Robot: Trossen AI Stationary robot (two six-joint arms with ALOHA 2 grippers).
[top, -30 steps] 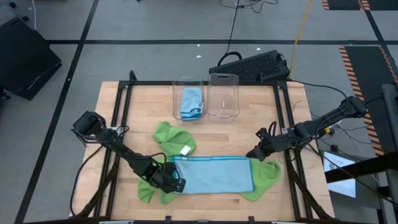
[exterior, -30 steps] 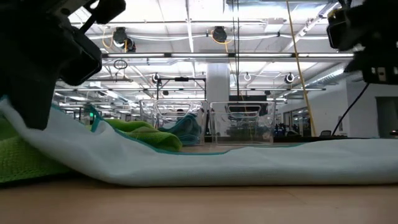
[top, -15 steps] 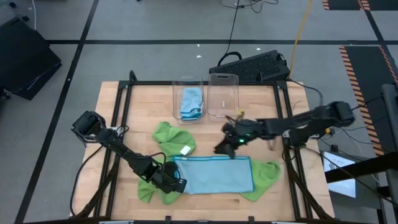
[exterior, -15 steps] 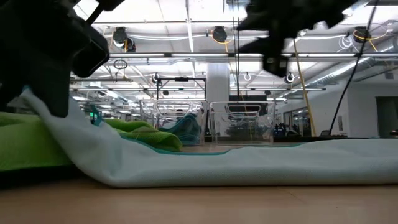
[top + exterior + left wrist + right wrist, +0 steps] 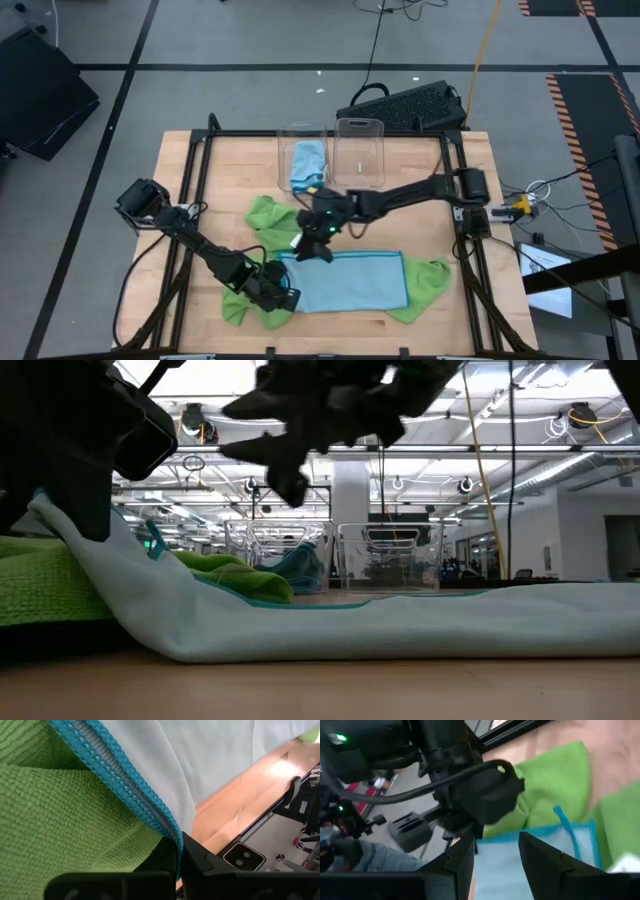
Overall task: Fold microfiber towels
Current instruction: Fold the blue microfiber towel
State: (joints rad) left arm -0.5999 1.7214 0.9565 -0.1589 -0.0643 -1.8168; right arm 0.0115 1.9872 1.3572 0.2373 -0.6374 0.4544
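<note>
Right gripper (image 5: 318, 236) swings across the surface (image 5: 440, 200) to the blue towel's (image 5: 350, 282) far-left corner, jaws apart.
Left gripper (image 5: 285, 297) pinches the near-left corner; a missed right grab risks a skewed fold.

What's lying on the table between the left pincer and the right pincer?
In the high view, only the near-left part of the folded light blue towel lies between the left pincer, clamped on its corner, and the right pincer.
</note>
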